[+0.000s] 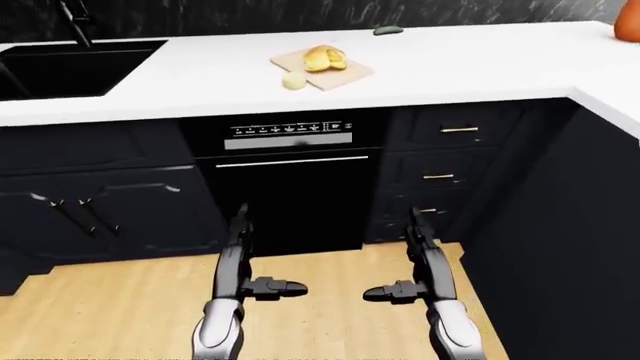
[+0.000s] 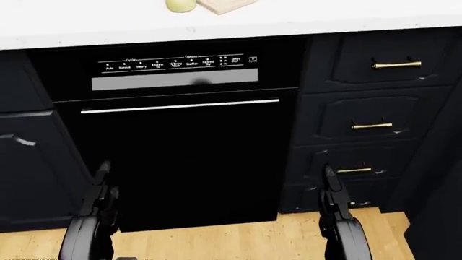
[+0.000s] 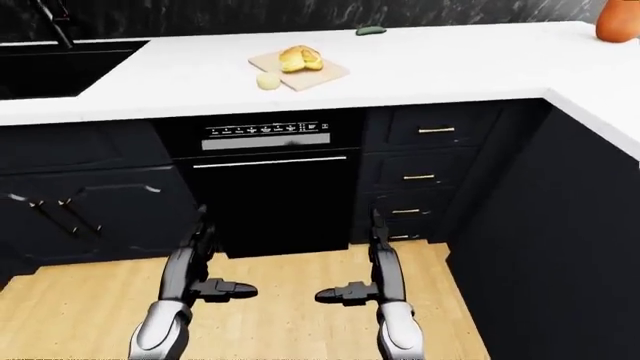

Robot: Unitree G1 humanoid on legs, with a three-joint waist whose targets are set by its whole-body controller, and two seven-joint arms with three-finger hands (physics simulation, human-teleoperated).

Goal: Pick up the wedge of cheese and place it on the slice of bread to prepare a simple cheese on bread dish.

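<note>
Two hands hang low over the wood floor (image 1: 120,300) here, nowhere near the food. Our left hand (image 1: 268,286) and right hand (image 1: 392,291) sit side by side in the left-eye view, fingers loose and spread, pointing forward toward the dishwasher with nothing in them.

Up on the white tabletop (image 1: 450,67) there's a cutting board (image 1: 345,75) lying flat, far from both hands. The slice of bread (image 1: 324,58) sits on the board, a golden lumpy thing. The pale yellow lump we take for the wedge of cheese (image 1: 292,79) rests at the board's near-left edge, just beside the bread but apart from it; we can't tell if it's touching the board or the tabletop only.

A small dark green item (image 1: 387,30) lies further back by the wall, too small for us to name. The black sink (image 1: 70,67) is set into the tabletop at far left, and an orange object (image 1: 628,26) peeks in at the top right corner.

Below the tabletop we're facing a black dishwasher (image 1: 288,187), with dark drawers (image 1: 445,161) to its right
</note>
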